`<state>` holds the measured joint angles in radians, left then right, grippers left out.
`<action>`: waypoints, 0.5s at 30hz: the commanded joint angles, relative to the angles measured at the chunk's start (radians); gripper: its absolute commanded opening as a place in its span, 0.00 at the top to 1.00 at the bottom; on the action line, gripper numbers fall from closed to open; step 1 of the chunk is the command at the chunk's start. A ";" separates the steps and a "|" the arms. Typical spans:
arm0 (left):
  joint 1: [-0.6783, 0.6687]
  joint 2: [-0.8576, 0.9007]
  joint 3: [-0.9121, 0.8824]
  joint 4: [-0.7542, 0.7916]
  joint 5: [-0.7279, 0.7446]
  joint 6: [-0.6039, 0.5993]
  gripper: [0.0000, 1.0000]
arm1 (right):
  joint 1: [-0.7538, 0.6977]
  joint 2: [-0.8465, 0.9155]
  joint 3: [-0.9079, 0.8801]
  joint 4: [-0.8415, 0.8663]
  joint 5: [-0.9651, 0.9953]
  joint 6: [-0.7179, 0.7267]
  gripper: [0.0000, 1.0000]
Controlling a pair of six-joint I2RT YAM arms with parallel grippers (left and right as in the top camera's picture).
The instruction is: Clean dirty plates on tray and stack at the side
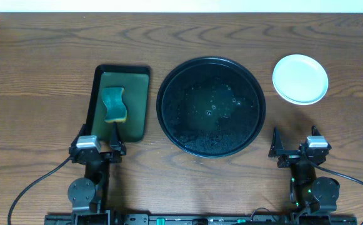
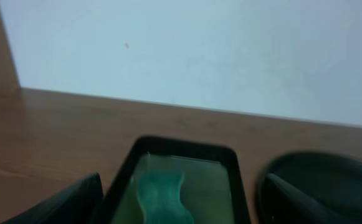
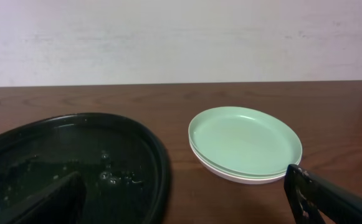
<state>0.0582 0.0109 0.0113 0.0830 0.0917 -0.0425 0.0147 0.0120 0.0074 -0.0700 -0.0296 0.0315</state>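
The round black tray [image 1: 211, 106] sits mid-table, wet with droplets and small specks, and carries no plate. The plates [image 1: 300, 79] are stacked on the table to its right. In the right wrist view the stack [image 3: 246, 142] shows a mint-green plate on top and a white rim at the bottom, beside the tray [image 3: 75, 155]. My right gripper [image 1: 295, 140] hovers open near the front edge, below the stack, holding nothing [image 3: 181, 199]. Raised at the front left, my left gripper [image 1: 99, 139] is open and empty [image 2: 179, 208].
A rectangular dark-green tray [image 1: 137, 100] lies left of the round tray, with a teal sponge [image 1: 114, 105] on it. The left wrist view shows that sponge [image 2: 162, 196] just ahead of the fingers. A pale wall runs behind the table's far edge.
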 commanded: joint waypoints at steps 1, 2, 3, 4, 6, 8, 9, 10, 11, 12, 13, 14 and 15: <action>0.006 -0.010 -0.007 -0.062 0.105 0.097 0.19 | -0.011 -0.005 -0.002 -0.004 0.003 -0.018 0.01; 0.006 -0.010 -0.007 -0.102 0.119 0.124 0.19 | -0.011 -0.005 -0.002 -0.004 0.003 -0.018 0.01; 0.006 -0.010 -0.007 -0.137 0.121 0.138 0.18 | -0.011 -0.005 -0.002 -0.004 0.003 -0.018 0.01; 0.006 -0.009 -0.007 -0.141 0.119 0.136 0.19 | -0.011 -0.005 -0.002 -0.004 0.003 -0.018 0.01; 0.006 -0.010 -0.007 -0.135 0.112 0.143 0.19 | -0.011 -0.005 -0.002 -0.004 0.003 -0.018 0.01; 0.006 -0.010 -0.007 -0.136 0.102 0.143 0.19 | -0.011 -0.005 -0.002 -0.004 0.003 -0.018 0.01; 0.006 -0.010 -0.007 -0.137 0.103 0.143 0.19 | -0.011 -0.005 -0.002 -0.004 0.003 -0.018 0.01; 0.006 -0.010 -0.007 -0.138 0.103 0.143 0.19 | -0.011 -0.005 -0.002 -0.004 0.003 -0.018 0.01; 0.006 -0.010 -0.007 -0.139 0.103 0.143 0.19 | -0.011 -0.005 -0.002 -0.004 0.003 -0.018 0.01; 0.006 -0.010 -0.007 -0.139 0.102 0.143 0.19 | -0.011 -0.005 -0.002 -0.004 0.003 -0.018 0.01; 0.006 -0.010 -0.007 -0.139 0.099 0.143 0.19 | -0.011 -0.005 -0.002 -0.004 0.003 -0.018 0.01; 0.006 -0.010 -0.007 -0.139 0.097 0.143 0.19 | -0.011 -0.005 -0.002 -0.004 0.003 -0.018 0.01; 0.006 -0.010 -0.007 -0.140 0.088 0.135 0.18 | -0.011 -0.005 -0.002 -0.004 0.003 -0.018 0.01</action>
<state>0.0582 0.0109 0.0124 -0.0082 0.1547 0.0807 0.0147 0.0120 0.0074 -0.0700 -0.0292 0.0315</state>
